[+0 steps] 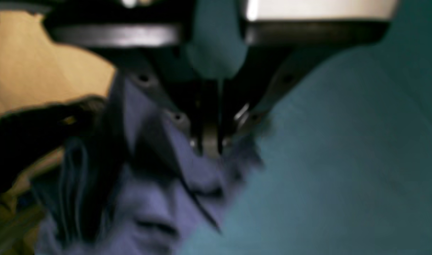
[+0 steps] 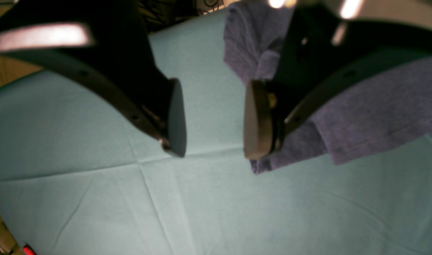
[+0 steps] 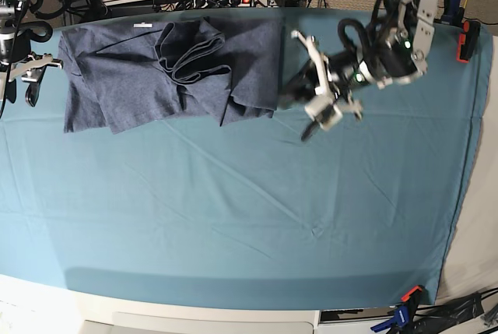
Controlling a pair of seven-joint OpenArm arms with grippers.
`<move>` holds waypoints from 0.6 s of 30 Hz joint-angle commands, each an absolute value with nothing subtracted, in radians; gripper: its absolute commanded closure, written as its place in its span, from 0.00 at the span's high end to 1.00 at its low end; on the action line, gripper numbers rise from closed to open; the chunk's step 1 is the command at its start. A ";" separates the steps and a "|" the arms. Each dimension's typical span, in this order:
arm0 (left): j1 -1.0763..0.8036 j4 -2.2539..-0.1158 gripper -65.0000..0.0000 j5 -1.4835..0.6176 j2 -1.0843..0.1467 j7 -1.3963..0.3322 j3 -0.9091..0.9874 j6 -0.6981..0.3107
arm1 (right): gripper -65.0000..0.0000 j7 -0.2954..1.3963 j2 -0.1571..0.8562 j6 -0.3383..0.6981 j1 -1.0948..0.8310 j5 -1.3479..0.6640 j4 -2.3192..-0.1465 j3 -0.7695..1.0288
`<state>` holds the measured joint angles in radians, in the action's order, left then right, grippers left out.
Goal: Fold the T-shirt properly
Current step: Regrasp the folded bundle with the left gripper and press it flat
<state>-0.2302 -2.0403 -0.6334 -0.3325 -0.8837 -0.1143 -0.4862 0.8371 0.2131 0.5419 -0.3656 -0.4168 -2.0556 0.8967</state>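
A: The left end effector [image 1: 210, 148] has its jaws nearly together, pinching a bit of the T-shirt [image 3: 148, 77] at its edge. The right end effector [image 2: 216, 117] stands partly open with nothing between its pads, which hang over the cloth just beside the shirt's edge.

B: Where is the shirt itself?

A: Spread and rumpled along the far side of the surface [image 3: 233, 217], which is covered by a teal cloth [image 2: 95, 177]. A bunched fold [image 3: 191, 54] sits in the shirt's middle. The left arm works at the edge nearest the centre of the surface; the right one waits at the opposite end.

B: What could go wrong?

A: The pinch looks shallow, so my guess is the fabric slips free once the arm pulls. It may also have caught the teal cloth along with the shirt, dragging both. And with that bunched fold left unsmoothed, any fold made over it would come out lopsided.

B: Anything you cannot make out?

A: The left wrist view is badly blurred, so how many layers are gripped is unclear. In the base view the left arm hides the pinched spot. No lettering shows.
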 commanded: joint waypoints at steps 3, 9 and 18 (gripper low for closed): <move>-0.253 -2.058 0.00 -0.647 -0.330 -0.857 -0.149 -0.485 | 0.42 0.812 0.229 0.536 -0.363 -0.429 -2.073 0.904; -0.238 -2.056 0.00 -0.485 -0.324 -0.777 -0.326 -0.437 | 0.42 0.812 0.229 0.536 -0.363 -0.429 -2.073 0.904; -0.131 -1.872 0.00 -0.369 -0.232 -0.712 -0.517 -0.437 | 0.42 0.812 0.229 0.536 -0.363 -0.429 -2.073 0.904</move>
<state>-0.1413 -1.8542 -0.3557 -0.2390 -0.7387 -0.5190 -0.4370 0.8371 0.2131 0.5423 -0.3653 -0.4183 -2.0556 0.8967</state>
